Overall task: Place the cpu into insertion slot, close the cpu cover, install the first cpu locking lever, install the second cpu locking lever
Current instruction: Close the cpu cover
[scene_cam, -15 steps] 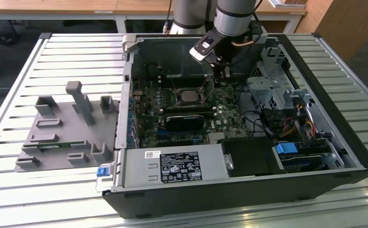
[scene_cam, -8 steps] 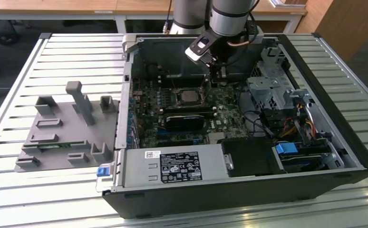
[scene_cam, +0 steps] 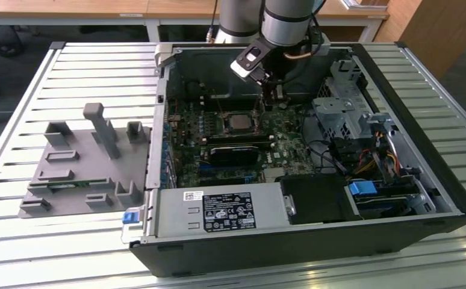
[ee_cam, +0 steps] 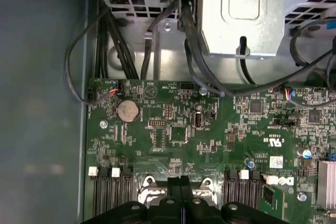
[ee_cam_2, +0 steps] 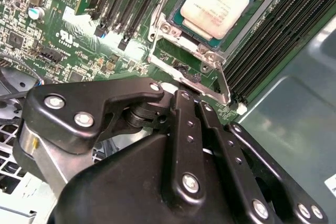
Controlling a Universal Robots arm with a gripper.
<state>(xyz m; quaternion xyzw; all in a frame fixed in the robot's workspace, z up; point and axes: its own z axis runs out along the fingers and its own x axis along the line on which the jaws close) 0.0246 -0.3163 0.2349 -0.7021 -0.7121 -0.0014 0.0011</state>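
The cpu (ee_cam_2: 215, 2), a flat square chip with a dull silver top, lies in the insertion slot (ee_cam_2: 251, 9) on the green board. The cpu cover (ee_cam_2: 209, 52), a thin silver frame, stands raised open at the socket's edge. A thin wire locking lever (ee_cam_2: 160, 14) runs along one side of the socket. My gripper (ee_cam_2: 190, 94) is shut, its black fingertips together at the socket's edge, touching or just by the raised cpu cover (ee_cam_2: 223, 90). In the exterior view the gripper (scene_cam: 271, 96) hangs just behind the cpu (scene_cam: 240, 123). In the first wrist view the gripper (ee_cam: 181, 181) sits over the socket's rim.
The open computer case (scene_cam: 425, 198) lies on a slatted table. A grey power supply (scene_cam: 217, 211) fills its front. A drive cage (scene_cam: 341, 114) and cables (scene_cam: 377, 156) crowd the exterior view's right. Memory slots (ee_cam_2: 126, 3) flank the socket. A grey fixture (scene_cam: 80, 162) stands outside.
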